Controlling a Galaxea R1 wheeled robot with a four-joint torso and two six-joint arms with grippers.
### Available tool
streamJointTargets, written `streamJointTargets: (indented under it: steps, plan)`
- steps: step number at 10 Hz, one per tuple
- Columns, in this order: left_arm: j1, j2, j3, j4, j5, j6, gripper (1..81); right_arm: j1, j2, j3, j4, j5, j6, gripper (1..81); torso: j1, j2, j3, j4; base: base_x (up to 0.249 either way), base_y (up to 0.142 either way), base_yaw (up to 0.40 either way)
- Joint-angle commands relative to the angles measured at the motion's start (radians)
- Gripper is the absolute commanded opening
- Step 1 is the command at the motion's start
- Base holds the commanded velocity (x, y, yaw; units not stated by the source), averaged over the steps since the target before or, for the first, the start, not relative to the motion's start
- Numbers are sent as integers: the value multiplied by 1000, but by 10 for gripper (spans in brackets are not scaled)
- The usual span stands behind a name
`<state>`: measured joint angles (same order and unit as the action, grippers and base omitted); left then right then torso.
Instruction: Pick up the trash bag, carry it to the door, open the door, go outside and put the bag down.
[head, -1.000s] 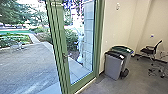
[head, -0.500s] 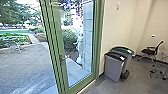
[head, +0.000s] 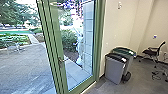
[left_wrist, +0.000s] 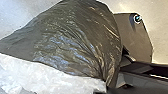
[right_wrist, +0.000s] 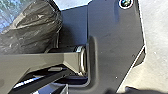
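Trash bag, dark glossy plastic (left_wrist: 75, 37): one, folds drawn together at the left claw (left_wrist: 104, 90), which grips it. Right claw: state cannot be told. Glass door, green frame (head: 57, 50), metal handle (head: 60, 60). Grey bin, black lid (head: 114, 70), just beside grey bin, green lid (head: 130, 60). Black office chair (head: 151, 52), near the pale wall (head: 125, 25). Outside: grey paving (head: 25, 67), green bush (head: 68, 40).

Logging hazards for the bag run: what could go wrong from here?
The trash bag is drawn into tight creases at one end, so the film might tear or slip. It also bulges beside the robot's dark plate and could rub or snag. The grey bin stands near the door frame; a wide turn might clip it.
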<state>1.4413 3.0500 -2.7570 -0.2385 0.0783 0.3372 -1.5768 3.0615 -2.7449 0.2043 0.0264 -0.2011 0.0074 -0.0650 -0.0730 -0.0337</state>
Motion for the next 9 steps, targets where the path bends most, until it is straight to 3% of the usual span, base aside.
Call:
streamJointTargets:
  steps: [1, 7, 9]
  plan:
    - [-57, -3, -1, 7, 63, 3, 10, 39, 4, 1, -6, -62, -1, 811, 0, 0, 0, 0, 153, 0, 0]
    - [-57, -5, -1, 7, 63, 3, 10, 28, 4, 1, -5, -60, -1, 811, 0, 0, 0, 0, 153, 0, 0]
    - [-45, -20, -1, 7, 46, 5, 10, 10, 2, 1, -6, -28, -1, 811, 0, 0, 0, 0, 149, 0, 0]
